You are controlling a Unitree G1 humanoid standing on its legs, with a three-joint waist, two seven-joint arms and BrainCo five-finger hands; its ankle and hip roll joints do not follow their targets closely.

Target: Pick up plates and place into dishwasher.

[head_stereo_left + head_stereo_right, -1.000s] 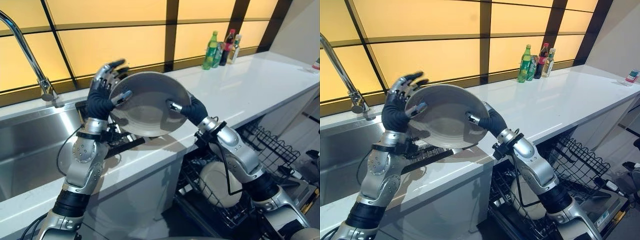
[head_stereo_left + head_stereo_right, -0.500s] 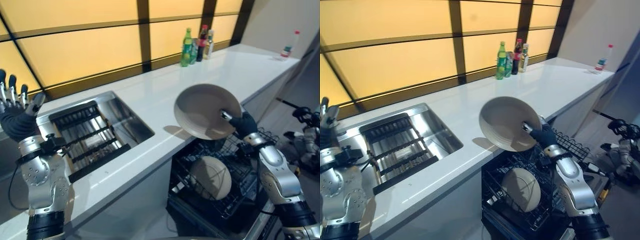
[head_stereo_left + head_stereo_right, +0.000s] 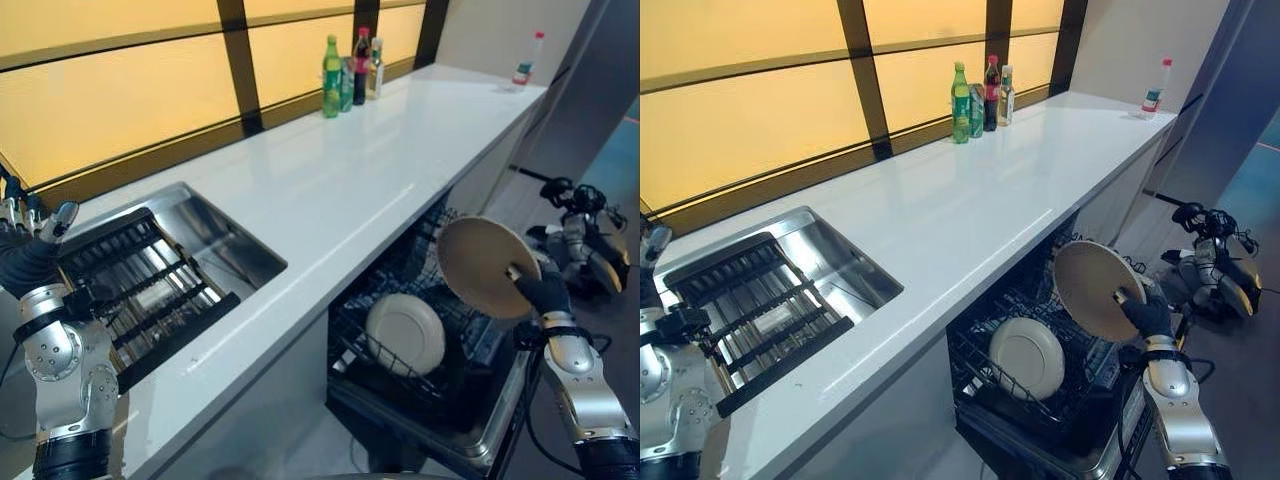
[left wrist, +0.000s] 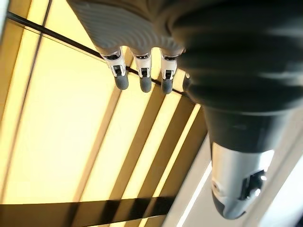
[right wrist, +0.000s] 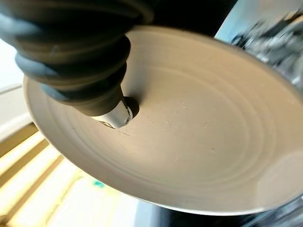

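right eye view, right robot hand (image 3: 1148, 314) pinching tilted plate (image 3: 1095, 288) above open dishwasher rack (image 3: 1060, 375), left robot hand (image 3: 24, 252) wide

two plates (image 3: 487, 266) (image 3: 405, 333) — three bottles (image 3: 331, 63) (image 3: 361, 53) (image 3: 376, 55) grouped by the window, a fourth bottle (image 3: 535, 43) apart.

Beige plate (image 3: 487, 267), white counter (image 3: 330, 175), green bottle (image 3: 331, 64), black rack (image 3: 400, 335).
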